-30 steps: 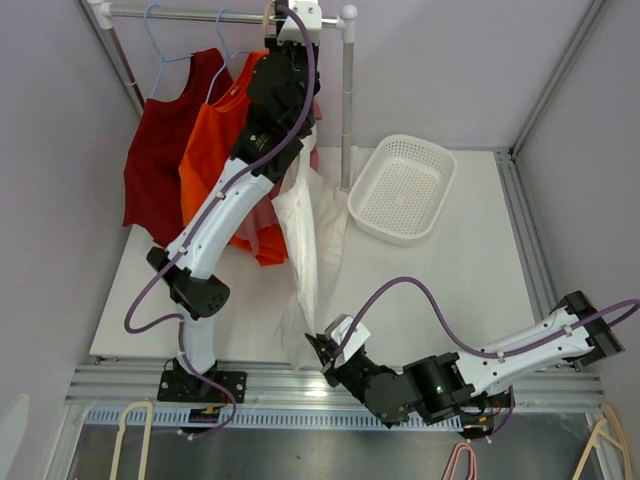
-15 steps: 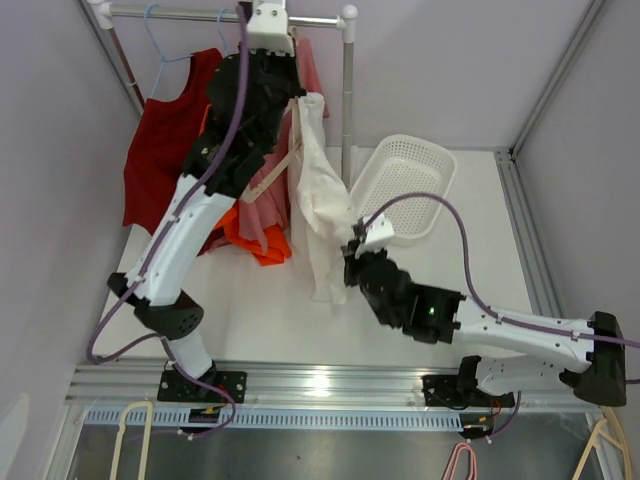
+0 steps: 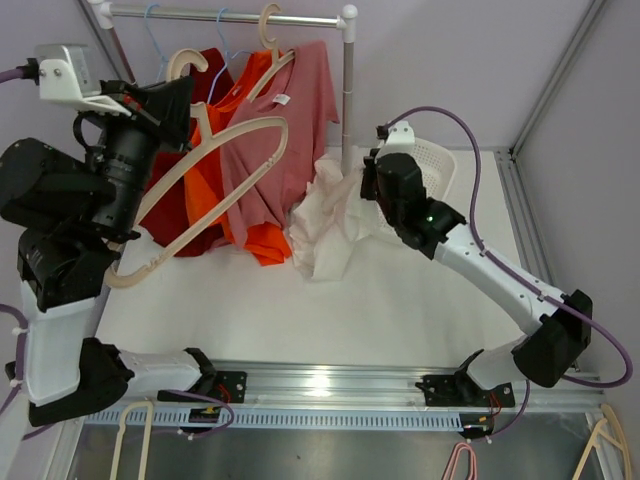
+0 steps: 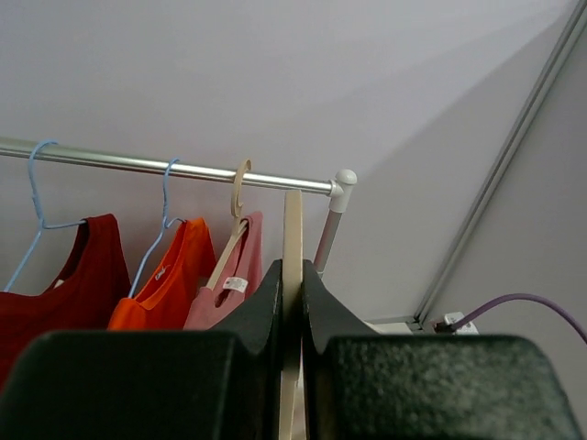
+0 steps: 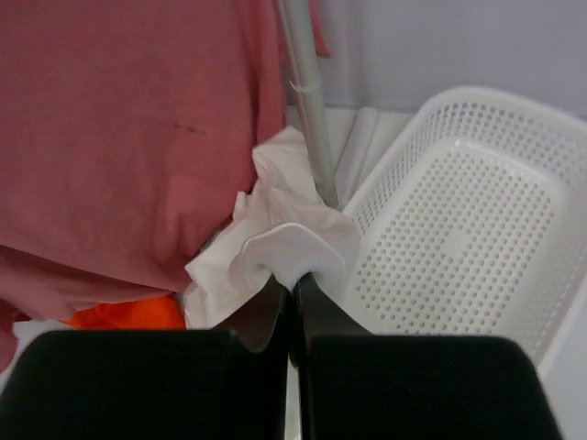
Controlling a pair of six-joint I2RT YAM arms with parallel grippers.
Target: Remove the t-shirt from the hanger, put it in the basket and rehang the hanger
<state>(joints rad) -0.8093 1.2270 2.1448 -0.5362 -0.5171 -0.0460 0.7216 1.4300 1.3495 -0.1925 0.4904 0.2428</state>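
Observation:
My left gripper (image 3: 180,105) is raised at the far left and shut on a bare beige hanger (image 3: 215,170). In the left wrist view the hanger's bar (image 4: 292,229) stands pinched between the jaws of the left gripper (image 4: 292,284). The white t-shirt (image 3: 325,222) is off the hanger and lies bunched on the table by the rack post. My right gripper (image 3: 372,195) is shut on a fold of it. The right wrist view shows the right gripper (image 5: 293,280) pinching the white cloth (image 5: 275,243).
The rack rail (image 3: 230,15) carries a red shirt (image 3: 215,75), an orange shirt (image 3: 255,235) and a pink shirt (image 3: 290,110). The rack post (image 3: 347,100) stands next to the white basket (image 3: 445,160). Spare hangers (image 3: 130,440) lie below the table's near edge.
My left gripper has swung left and up with the hanger, now bare. My right gripper has pulled the white t-shirt off it, toward the basket.

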